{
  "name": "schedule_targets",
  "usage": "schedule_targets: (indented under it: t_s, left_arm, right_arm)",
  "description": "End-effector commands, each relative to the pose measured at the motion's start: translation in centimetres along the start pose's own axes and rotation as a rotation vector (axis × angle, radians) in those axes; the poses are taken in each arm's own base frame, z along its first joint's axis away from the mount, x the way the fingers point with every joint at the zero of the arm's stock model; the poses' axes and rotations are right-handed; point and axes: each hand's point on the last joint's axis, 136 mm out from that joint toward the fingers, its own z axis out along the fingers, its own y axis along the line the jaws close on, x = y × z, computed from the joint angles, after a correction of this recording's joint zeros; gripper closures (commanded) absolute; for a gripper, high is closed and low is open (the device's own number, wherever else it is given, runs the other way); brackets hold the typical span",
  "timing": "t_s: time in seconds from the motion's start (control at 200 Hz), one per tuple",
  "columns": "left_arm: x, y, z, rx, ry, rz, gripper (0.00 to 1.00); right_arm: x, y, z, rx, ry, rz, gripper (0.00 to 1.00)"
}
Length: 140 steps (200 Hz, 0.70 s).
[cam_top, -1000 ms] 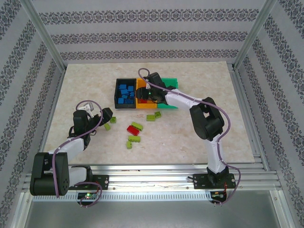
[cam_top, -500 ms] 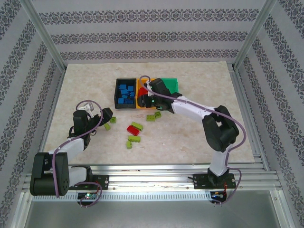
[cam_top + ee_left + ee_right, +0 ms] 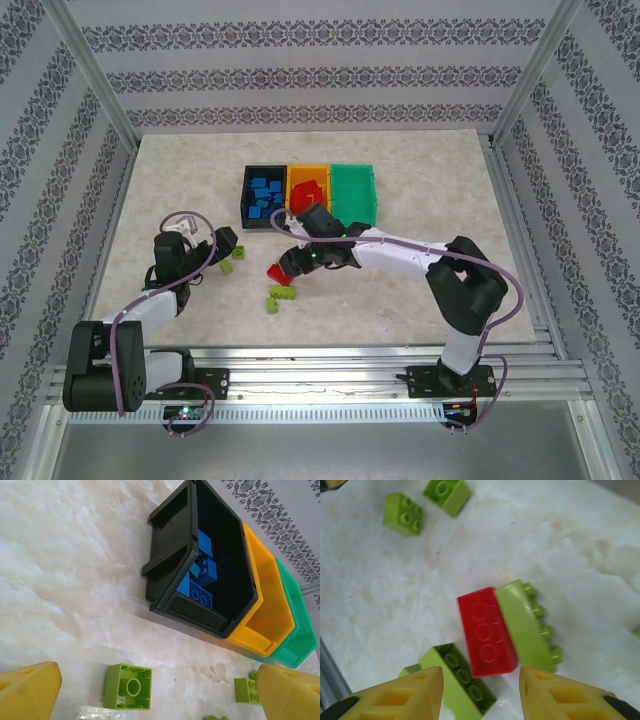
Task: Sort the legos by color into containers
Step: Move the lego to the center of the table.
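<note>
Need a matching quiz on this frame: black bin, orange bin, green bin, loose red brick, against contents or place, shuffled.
Things:
1. black bin
2. orange bin
3. green bin
4. loose red brick

Place or contents:
A. on the table, against a yellow-green brick
B. holds blue bricks
C. right end of the bin row
D. holds red bricks

Pairs: 1-B, 2-D, 3-C, 4-A

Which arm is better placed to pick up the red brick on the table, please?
Right: the right gripper hovers open over the red brick; the left gripper is at a green brick.
</note>
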Motion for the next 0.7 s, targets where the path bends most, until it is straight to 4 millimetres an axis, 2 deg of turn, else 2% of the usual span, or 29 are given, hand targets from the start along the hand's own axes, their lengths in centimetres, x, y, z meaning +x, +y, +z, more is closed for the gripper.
schedule_targets:
  t_s: [0.0, 0.26, 0.695]
  left_arm:
    - [-0.4, -0.7, -0.2, 0.027, -0.016, 0.027, 0.0]
    - [-0.5, -0.8, -0.4, 0.026, -0.023, 0.033, 0.0]
    - [-0.5, -0.8, -0.4, 0.027, -0.024, 0.034, 0.0]
  right_arm:
    - [1.2, 1.2, 0.5, -0.041, 0.032, -0.008, 0.56]
    - [1.7, 1.0, 2.9, -0.036, 0.059, 0.001, 0.56]
    - [0.8, -1.1, 3.7, 0.082, 0.053, -0.017, 0.55]
